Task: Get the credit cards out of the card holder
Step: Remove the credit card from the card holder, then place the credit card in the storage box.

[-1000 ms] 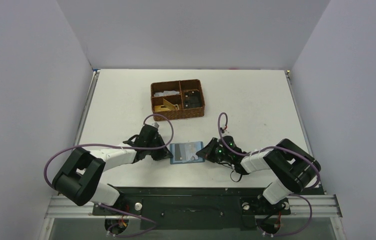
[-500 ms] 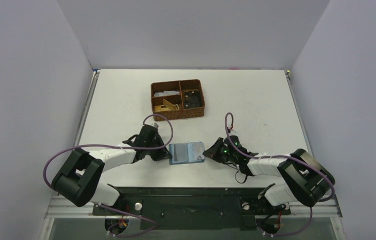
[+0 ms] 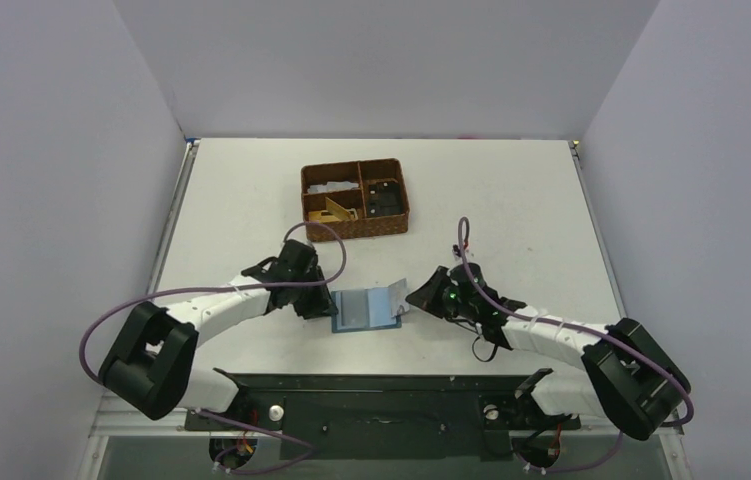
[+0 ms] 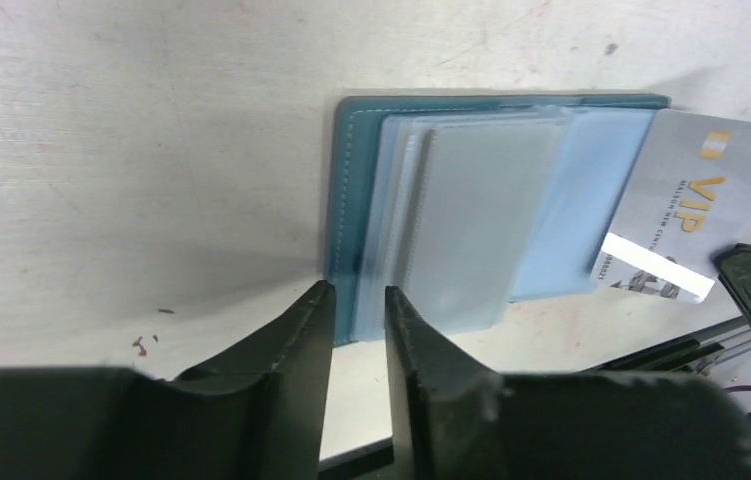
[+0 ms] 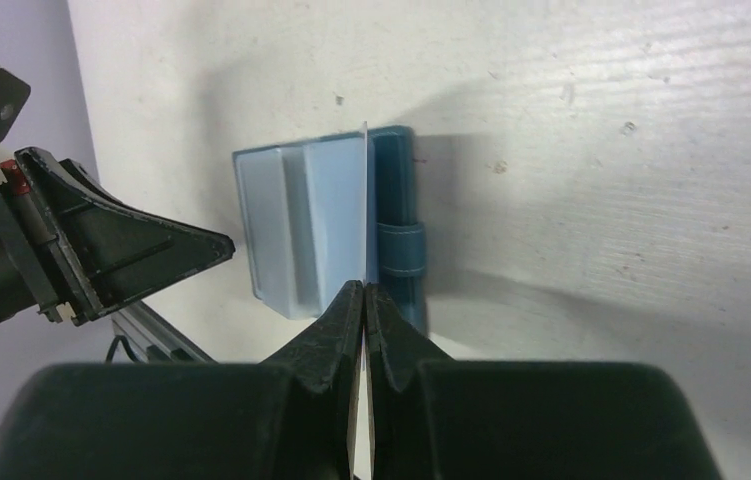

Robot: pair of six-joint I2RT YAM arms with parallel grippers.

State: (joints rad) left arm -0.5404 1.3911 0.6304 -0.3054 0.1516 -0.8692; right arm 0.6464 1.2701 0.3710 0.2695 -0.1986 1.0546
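The teal-blue card holder (image 3: pixel 359 311) lies open on the table between my two grippers, its grey-blue pockets (image 4: pixel 471 220) facing up. My right gripper (image 3: pixel 414 298) is shut on a silver credit card (image 4: pixel 699 200) with gold VIP lettering. It holds the card tilted at the holder's right edge. In the right wrist view the card (image 5: pixel 365 190) shows edge-on above the snap tab (image 5: pixel 401 250), pinched in the right gripper (image 5: pixel 364 290). My left gripper (image 4: pixel 356 297) stands open at the holder's near-left corner, the jaws apart with a gap between them.
A brown woven basket (image 3: pixel 356 232) with compartments stands behind the holder; a tan-gold card (image 3: pixel 334 210) leans in one compartment and dark items fill another. The black mounting rail (image 3: pixel 381 385) runs along the table's near edge.
My left gripper has opened and drawn slightly back from the holder. My right gripper has risen a little, and the silver card now sticks up from the holder's right edge.
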